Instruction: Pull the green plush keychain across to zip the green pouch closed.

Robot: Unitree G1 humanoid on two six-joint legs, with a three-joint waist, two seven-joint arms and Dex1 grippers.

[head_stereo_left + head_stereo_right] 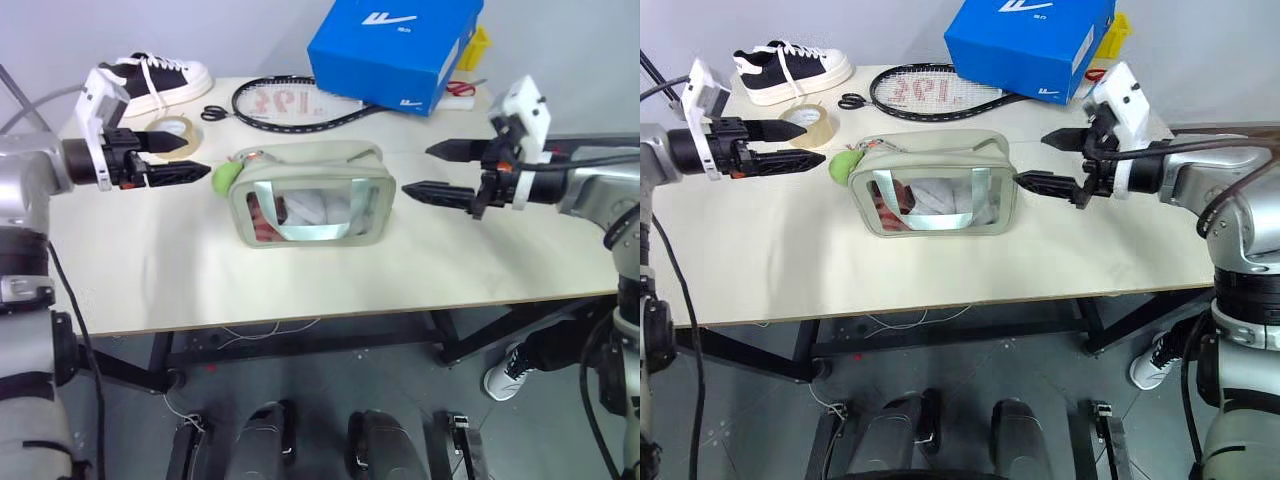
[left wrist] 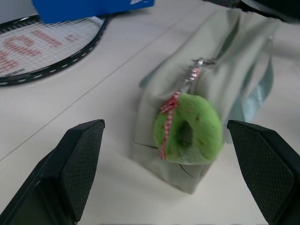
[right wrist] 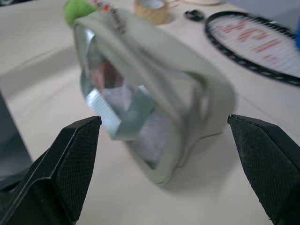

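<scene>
Green pouch (image 1: 311, 196) lies mid-bench (image 1: 300, 280), clear window facing front, strap across it. Green plush keychain (image 1: 224, 177) hangs at the pouch's left end, clipped to the zipper pull. Left gripper (image 1: 185, 158) hovers just left of the keychain, fingers spread wide, grasping nothing. Right gripper (image 1: 437, 170) hovers just off the pouch's right end, fingers likewise spread and empty; neither touches the pouch. Behind the pouch: racket (image 1: 290, 102), blue shoebox (image 1: 395, 45), scissors (image 1: 214, 113), tape roll (image 1: 172, 128), black-and-white sneaker (image 1: 155, 78).
</scene>
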